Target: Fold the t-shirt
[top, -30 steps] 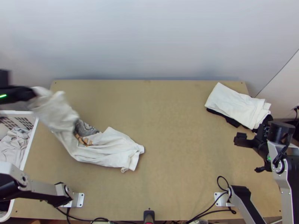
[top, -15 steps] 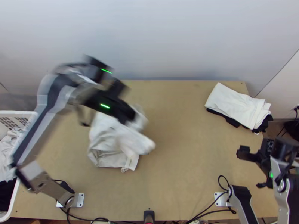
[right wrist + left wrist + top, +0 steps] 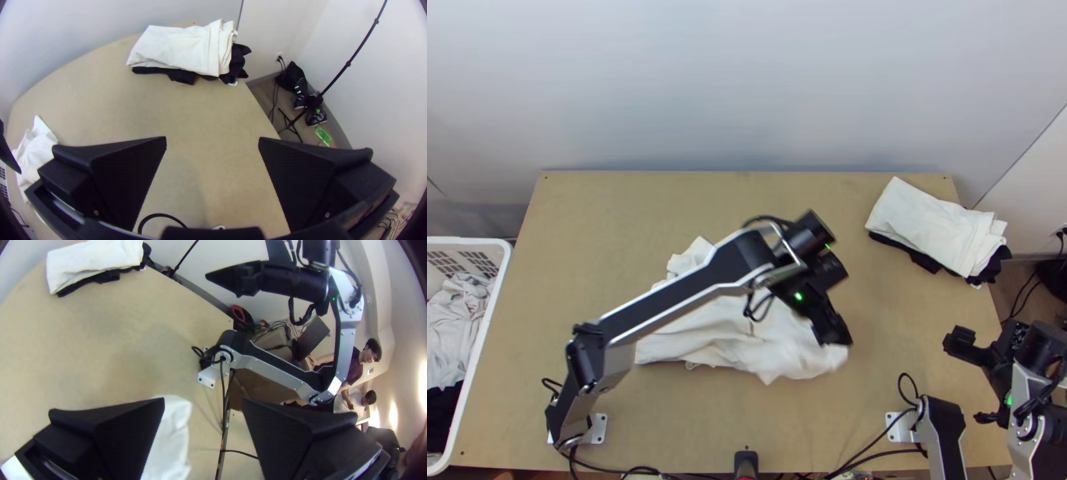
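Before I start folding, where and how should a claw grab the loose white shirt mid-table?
Probably pinch the white shirt by its right edge, coming low from the right: that end juts onto bare table, while the middle looks bunched.

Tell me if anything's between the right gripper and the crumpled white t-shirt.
Yes, the left gripper is over the end of the white t-shirt nearest the right gripper. A black cable also loops up beside the route, near the right arm's base. Nothing else visible stands between.

The t-shirt (image 3: 707,344) and basket (image 3: 467,240) are white, the table (image 3: 875,416) tan, the stack (image 3: 927,220) white over black.
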`<state>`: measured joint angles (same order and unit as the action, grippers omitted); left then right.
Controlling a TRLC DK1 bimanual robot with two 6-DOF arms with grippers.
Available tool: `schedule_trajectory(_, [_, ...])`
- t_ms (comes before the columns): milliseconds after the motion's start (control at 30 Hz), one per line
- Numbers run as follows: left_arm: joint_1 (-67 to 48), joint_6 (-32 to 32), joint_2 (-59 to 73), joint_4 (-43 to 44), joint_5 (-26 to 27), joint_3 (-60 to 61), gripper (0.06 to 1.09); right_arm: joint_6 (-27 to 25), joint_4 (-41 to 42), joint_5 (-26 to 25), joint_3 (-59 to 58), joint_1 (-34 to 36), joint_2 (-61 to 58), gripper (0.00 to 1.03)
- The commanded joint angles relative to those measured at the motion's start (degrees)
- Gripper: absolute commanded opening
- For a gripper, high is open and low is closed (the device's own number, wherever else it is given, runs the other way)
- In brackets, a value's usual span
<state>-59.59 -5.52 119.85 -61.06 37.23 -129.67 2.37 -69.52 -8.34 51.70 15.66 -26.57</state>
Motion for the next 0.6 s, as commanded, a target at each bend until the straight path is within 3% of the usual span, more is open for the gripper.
schedule_trajectory(0, [-2.6, 0.6, 1.9, -2.2, -0.4, 0.7, 1.04, 0.1, 1.2, 0.3, 0.5, -0.1, -1.8, 0.96])
schedule_trajectory(133, [-1.4, 6.9, -0.7, -11.1, -0.8, 1.0, 1.04, 0.2, 2.5, 0.9, 0.2, -3.4, -3.8, 0.96])
schedule_trajectory(233, [2.1, 10.9, -3.1, -17.6, -5.4, 2.0, 1.04, 0.0, 2.8, 2.4, 0.2, -5.7, -6.0, 0.96])
schedule_trajectory(567, [20.3, 10.4, -12.5, -18.5, -9.5, 15.2, 1.04, 0.0, 3.4, 7.2, 2.9, -10.7, -14.1, 0.96])
